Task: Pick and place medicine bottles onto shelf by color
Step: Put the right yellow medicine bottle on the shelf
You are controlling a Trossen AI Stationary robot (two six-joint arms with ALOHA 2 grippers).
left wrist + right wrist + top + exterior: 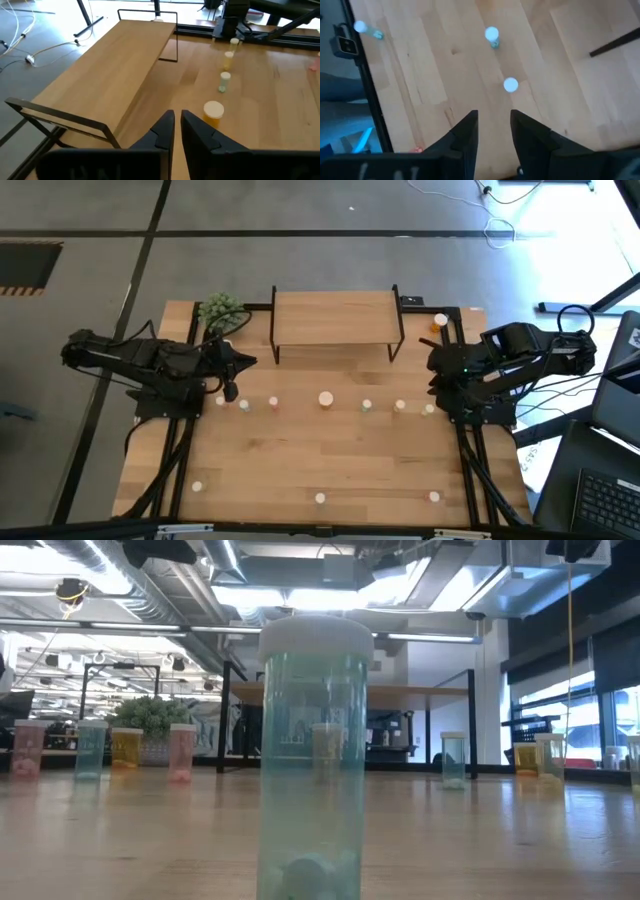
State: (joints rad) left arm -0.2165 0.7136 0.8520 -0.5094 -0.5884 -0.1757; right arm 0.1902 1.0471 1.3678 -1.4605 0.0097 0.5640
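From above, the shelf (pixel 333 315) stands at the far middle of the tabletop (pixel 300 450), its board bare. A spiky green plant (pixel 221 310) sits just beside its left end. A row of small medicine bottles (pixel 326 399) runs across the tabletop in front of the shelf, with three more near the front edge and an orange one (pixel 441 323) near the shelf's right end. The left tool (pixel 238 361) hovers at the left end of the row, near the plant; the right tool (pixel 436 366) hovers at the right end of the row, above the tabletop

At tabletop height, a pale green bottle (pixel 311 755) with a white cap stands close in the middle. Farther back stand other bottles, pink, green and orange, with the shelf's black legs behind them. The left tool shows here at the top edge

From the left wrist, the left tool (pixel 177 122) has its fingers pressed nearly together and holds nothing. The shelf's board stretches ahead, and beside it an orange bottle (pixel 213 113) stands just past the fingertips, smaller bottles farther on

From the right wrist, the right tool (pixel 494 117) has its fingers spread a little with bare wood between them, pinching nothing. A white-capped bottle (pixel 510 85) stands just beyond the fingertips, another (pixel 492 36) farther off
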